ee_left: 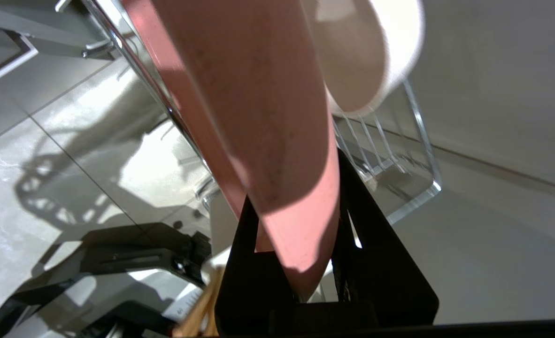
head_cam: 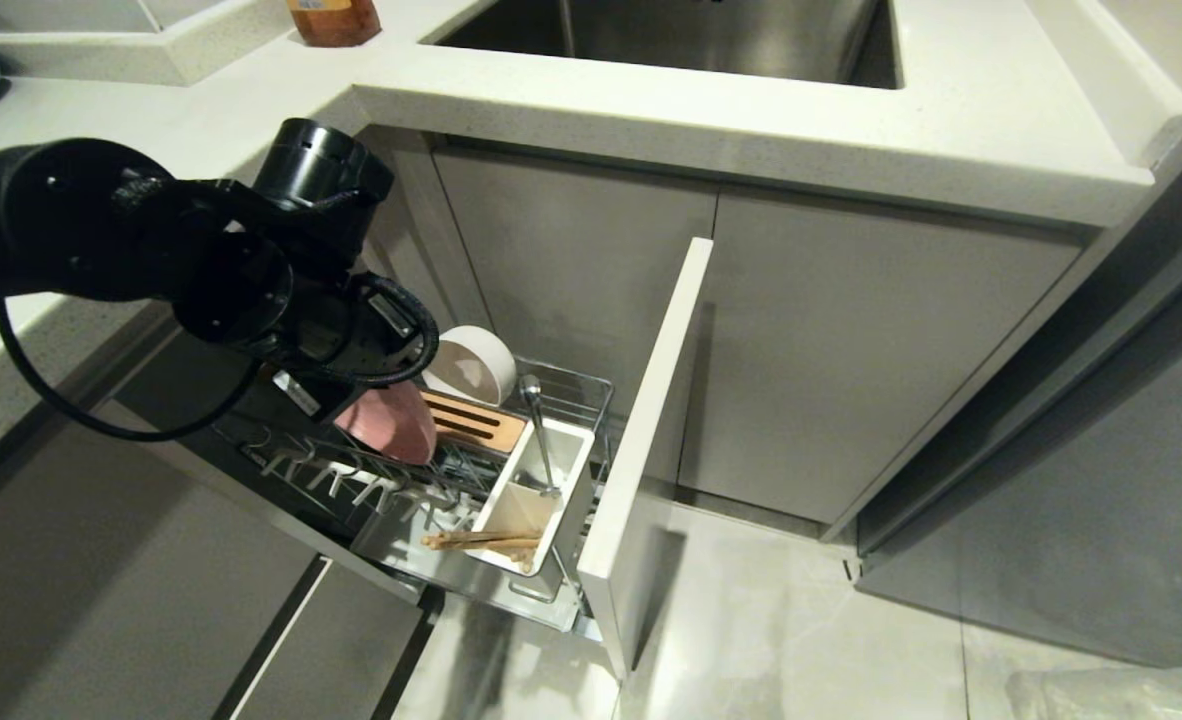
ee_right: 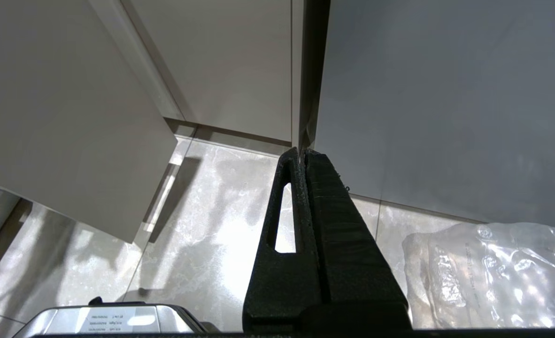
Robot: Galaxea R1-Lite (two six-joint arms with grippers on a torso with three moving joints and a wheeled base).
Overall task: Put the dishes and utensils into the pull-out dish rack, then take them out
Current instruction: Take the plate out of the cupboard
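The left pincer [ee_left: 301, 244] is clamped on the rim of the pink plate [head_cam: 396, 422], which stands on edge between its two black fingers [ee_left: 376, 244] over the wire part of the pull-out rack [head_cam: 591, 390]. In the head view the white bowl [head_cam: 471, 365] lies tipped on its side at about one o'clock from the plate, just beside it at the back of the rack. At three o'clock from the plate sits the slotted wooden block [head_cam: 476, 420]. Beyond it, at four o'clock, the white box [head_cam: 571, 470] holds the metal spoon [head_cam: 539, 425] upright in its rear compartment and the chopsticks [head_cam: 481, 540] leaning in the front one. The right pincer [ee_right: 303, 157] hangs closed and empty above the floor [ee_right: 202, 225], near a clear plastic bag [ee_right: 493, 277].
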